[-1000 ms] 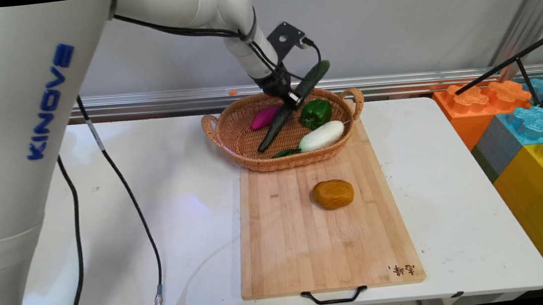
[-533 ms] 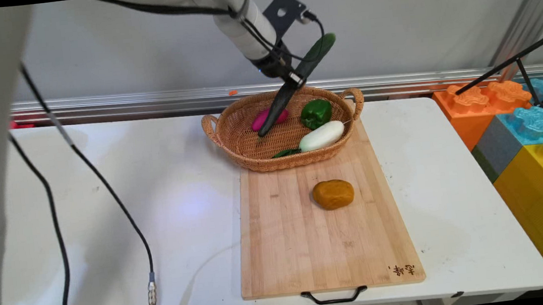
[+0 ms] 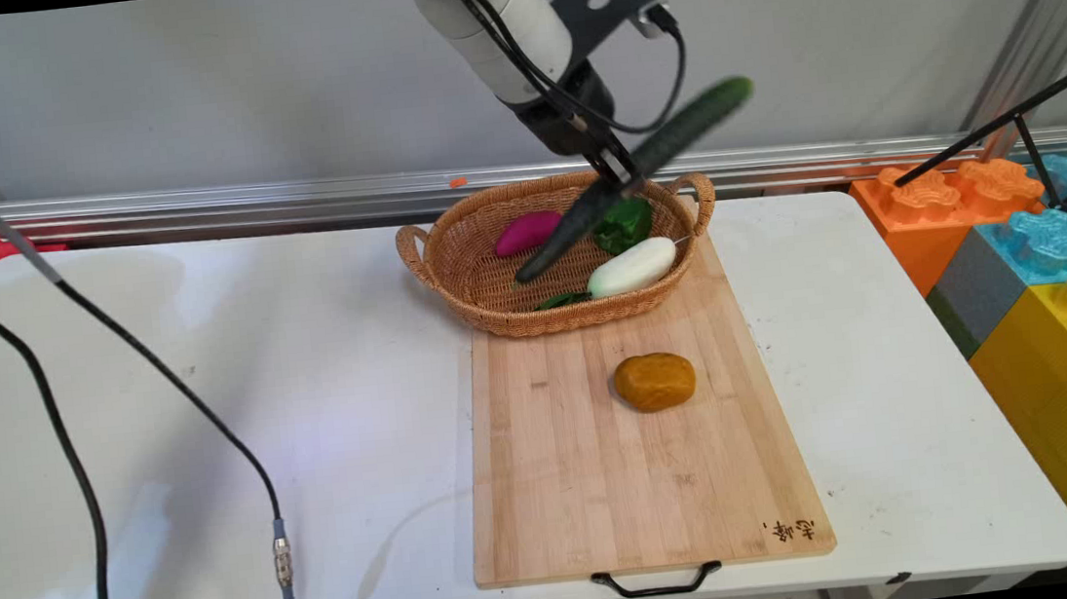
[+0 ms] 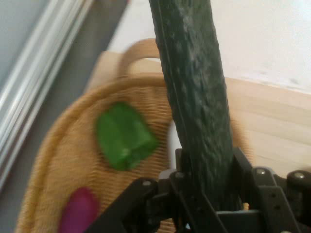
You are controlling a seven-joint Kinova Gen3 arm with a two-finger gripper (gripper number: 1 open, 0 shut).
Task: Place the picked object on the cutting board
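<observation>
We have the tool (image 3: pixel 624 173) clamped on the cucumber (image 3: pixel 639 172), gripping it near its middle. The cucumber hangs tilted in the air above the wicker basket (image 3: pixel 474 290), its high end pointing to 2 o'clock against the wall and its low end dipping to 8 o'clock over the basket's interior. From the hand view the cucumber (image 4: pixel 194 97) runs straight up between the jaws, with the basket below it.

How far along? The cucumber is clear of the basket floor, touching nothing but the tool, so the lift out looks done; it has not been set down anywhere. Inside the basket we see the purple vegetable (image 3: pixel 527 232) at 10 o'clock, the green pepper (image 3: pixel 624 222) at 1 o'clock, partly behind the cucumber, and the white radish (image 3: pixel 633 267) at 4 o'clock by the rim. A dark green bit shows at the basket's near wall; we cannot tell what it is. The brown potato (image 3: pixel 655 382) sits alone on the cutting board (image 3: pixel 610 488), at 6 o'clock from the basket, well apart from the tool. The board lies on the worktop (image 3: pixel 207 370).

Against half a second ago: the tool has swung toward 3 o'clock and the cucumber lies flatter, its top end further right. The purple vegetable is now uncovered, the pepper partly hidden. Basket, board and potato have not shifted.
</observation>
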